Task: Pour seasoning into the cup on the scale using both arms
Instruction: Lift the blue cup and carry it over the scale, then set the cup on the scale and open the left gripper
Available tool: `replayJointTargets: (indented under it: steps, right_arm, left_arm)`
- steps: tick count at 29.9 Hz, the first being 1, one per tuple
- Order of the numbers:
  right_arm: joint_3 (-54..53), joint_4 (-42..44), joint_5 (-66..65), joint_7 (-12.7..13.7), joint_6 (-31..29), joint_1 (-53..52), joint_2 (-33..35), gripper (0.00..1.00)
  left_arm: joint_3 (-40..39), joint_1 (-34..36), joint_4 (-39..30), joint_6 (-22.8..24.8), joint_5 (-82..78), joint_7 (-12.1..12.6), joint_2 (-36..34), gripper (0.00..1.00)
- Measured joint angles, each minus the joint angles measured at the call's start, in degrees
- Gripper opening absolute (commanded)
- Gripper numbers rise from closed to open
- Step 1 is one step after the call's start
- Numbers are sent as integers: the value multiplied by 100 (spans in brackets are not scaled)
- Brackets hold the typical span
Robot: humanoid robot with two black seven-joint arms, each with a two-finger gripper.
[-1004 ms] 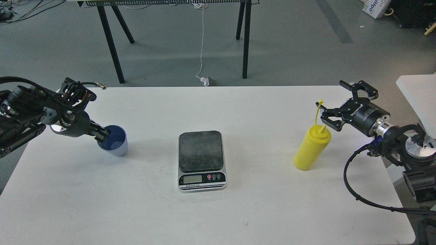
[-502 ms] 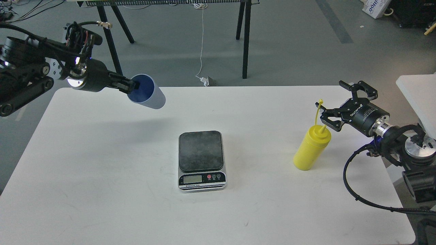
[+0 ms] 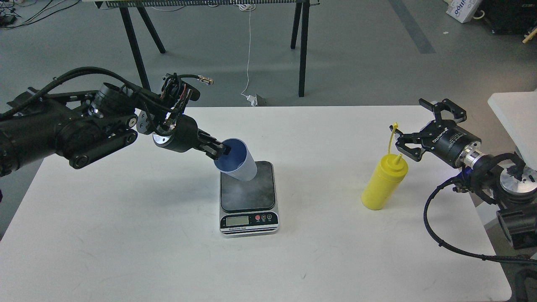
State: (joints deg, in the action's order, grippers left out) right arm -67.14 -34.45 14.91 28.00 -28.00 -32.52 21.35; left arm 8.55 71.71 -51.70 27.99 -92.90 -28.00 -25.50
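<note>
Held over the scale (image 3: 248, 197), the cup (image 3: 237, 159) hides its base, rim pinched by the left tool (image 3: 222, 150).

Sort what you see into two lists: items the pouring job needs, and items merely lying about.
Needed: light blue plastic cup; yellow plastic squeeze bottle; flat rectangular kitchen scale.

Lying about: white cable on the floor; black trestle legs; white cardboard box.

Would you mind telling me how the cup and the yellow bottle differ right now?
The cup is light blue with a wide open mouth; the bottle is yellow and narrows to a cone nozzle. The cup is held tilted over the scale by the left gripper; the bottle stands on the table, ungripped, beside the open right gripper. The bottle looks taller. Both look plastic.
</note>
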Motion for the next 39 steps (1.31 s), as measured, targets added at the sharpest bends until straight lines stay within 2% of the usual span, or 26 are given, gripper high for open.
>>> replayJointTargets:
  steps: [13, 17, 20, 24, 25, 26, 33, 39]
  right_arm:
    - [-1, 0, 0, 0, 0, 2, -1, 97]
    - [-1, 0, 1, 0, 0, 2, 0, 97]
    - [-1, 0, 2, 0, 0, 2, 0, 97]
    - [0, 0, 4, 0, 0, 3, 0, 97]
    - [1, 0, 4, 0, 0, 6, 0, 97]
    - [4, 0, 4, 0, 0, 8, 0, 97]
    - [5, -5, 4, 0, 0, -50, 58, 97]
    - [41, -20, -24, 0, 0, -249, 427, 97]
  left_arm:
    - [-3, -192, -205, 1, 18, 0, -43, 13]
    - [-6, -200, -240, 1, 19, 0, -73, 21]
    - [-14, -201, -243, 1, 36, 0, -97, 38]
    - [-61, -201, -246, 1, 87, 0, -111, 88]
    - [-72, -201, -246, 1, 107, 0, -112, 96]
    - [-80, -200, -245, 1, 148, 0, -114, 99]
    - [-141, 63, -168, 1, 896, 0, -411, 100]
    - [-358, 356, -43, 1, 1726, 1, -845, 100]
